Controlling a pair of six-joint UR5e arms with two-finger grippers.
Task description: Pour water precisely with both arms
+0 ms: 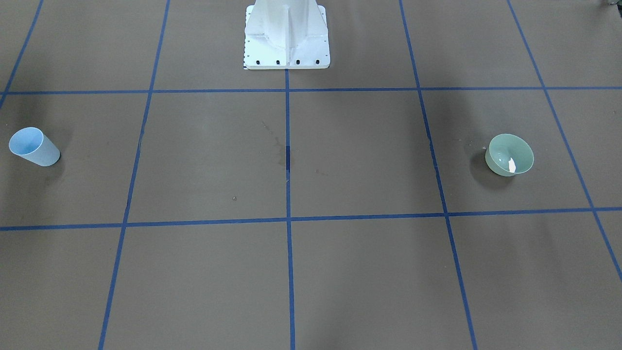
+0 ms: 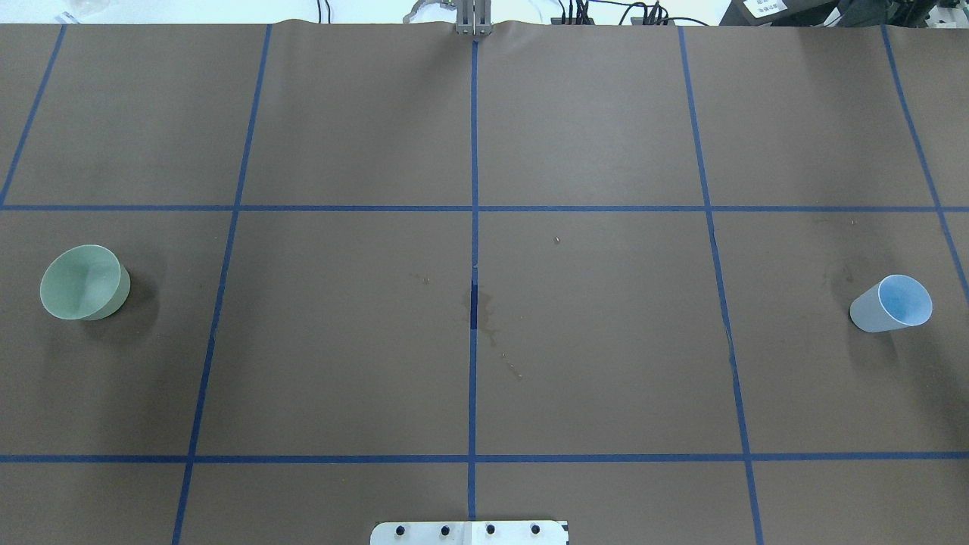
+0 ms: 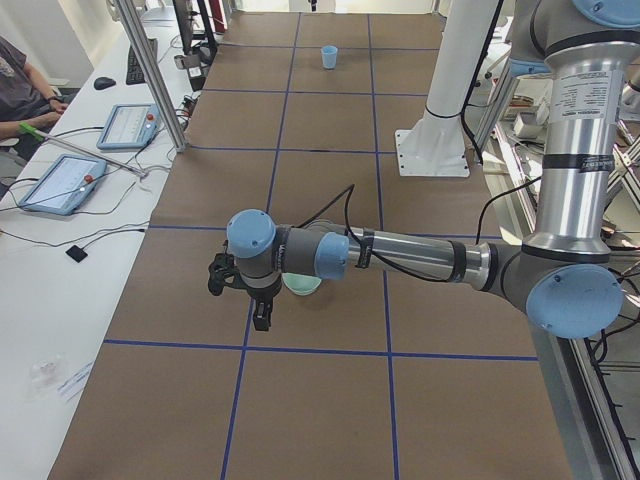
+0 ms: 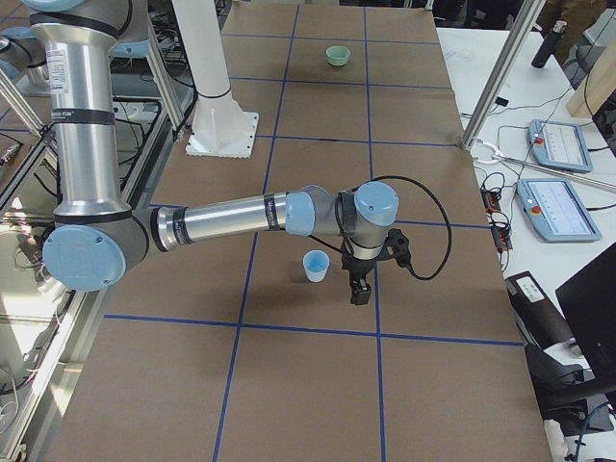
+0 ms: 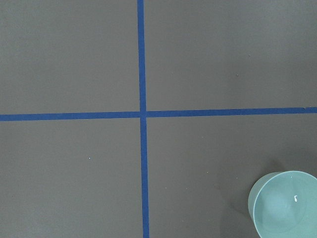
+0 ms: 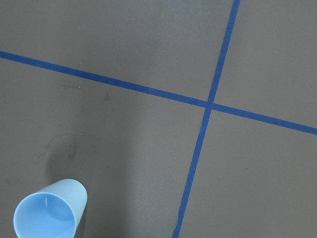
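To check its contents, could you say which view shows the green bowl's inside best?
Exterior front-facing: the green bowl shows its interior and a white glare. Overhead: interior, no glare. Left wrist: cropped. Exterior left: partly behind the left arm. Exterior right: tiny.

I saw the left arm (image 3: 420, 258) and right arm (image 4: 221, 219) stretched out level, left gripper (image 3: 261, 318) and right gripper (image 4: 359, 291) pointing down, both jaws open.
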